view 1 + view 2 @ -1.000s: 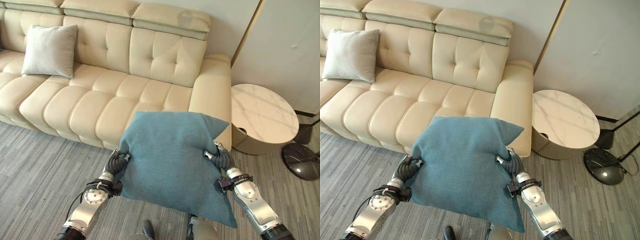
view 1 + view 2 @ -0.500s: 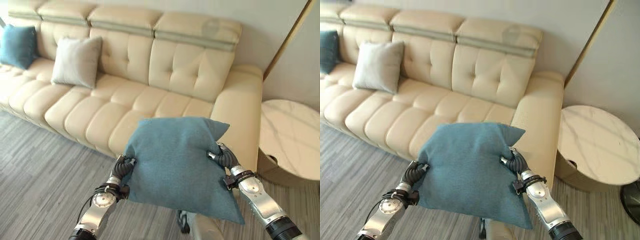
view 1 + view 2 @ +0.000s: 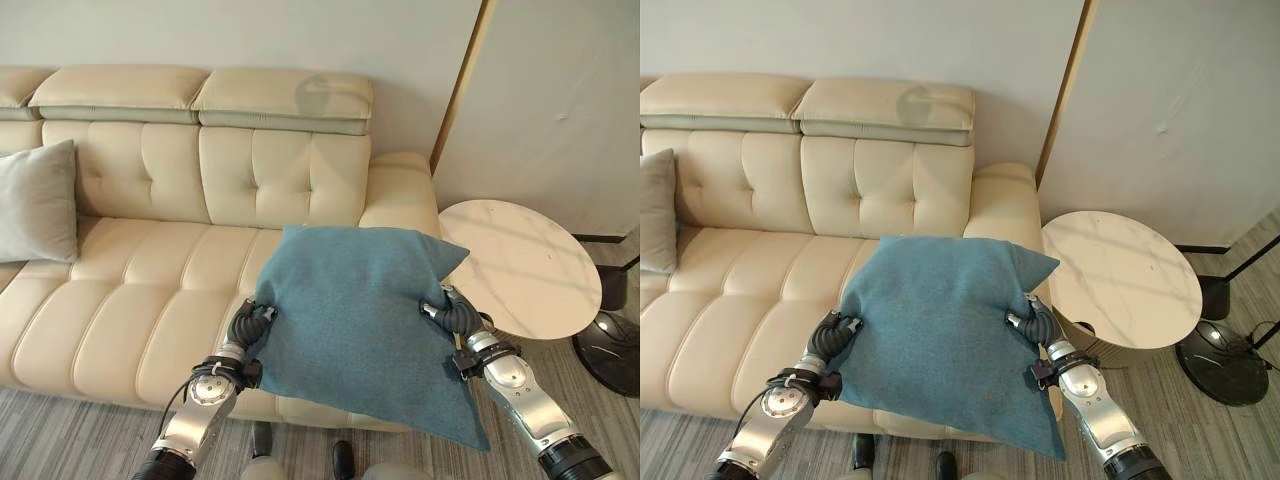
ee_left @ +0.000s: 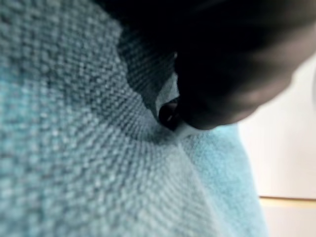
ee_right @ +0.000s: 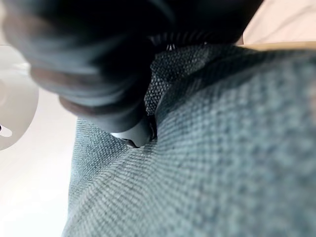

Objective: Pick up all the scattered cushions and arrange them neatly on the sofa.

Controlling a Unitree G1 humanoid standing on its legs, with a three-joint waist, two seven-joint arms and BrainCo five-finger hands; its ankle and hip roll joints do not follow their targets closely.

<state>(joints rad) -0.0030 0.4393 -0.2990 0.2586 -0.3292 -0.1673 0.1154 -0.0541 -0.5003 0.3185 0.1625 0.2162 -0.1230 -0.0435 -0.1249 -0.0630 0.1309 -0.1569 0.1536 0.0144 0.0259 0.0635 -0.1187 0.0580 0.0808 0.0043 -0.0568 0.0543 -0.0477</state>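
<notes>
The view has swung toward the sofa's (image 3: 180, 260) armrest end and squared up to it. The teal cushion (image 3: 360, 320), pinched between the left hand (image 3: 250, 325) and right hand (image 3: 452, 315), now hangs above the seat front rather than the floor. The grey cushion (image 3: 35, 200) has slid to the frame's edge.

Cream tufted sofa (image 3: 150, 260) against pale wall (image 3: 300, 35), round marble side table (image 3: 520, 265) beside it, grey floor (image 3: 60, 445).

Living room: sofa (image 3: 150, 270), side table (image 3: 520, 265)
</notes>
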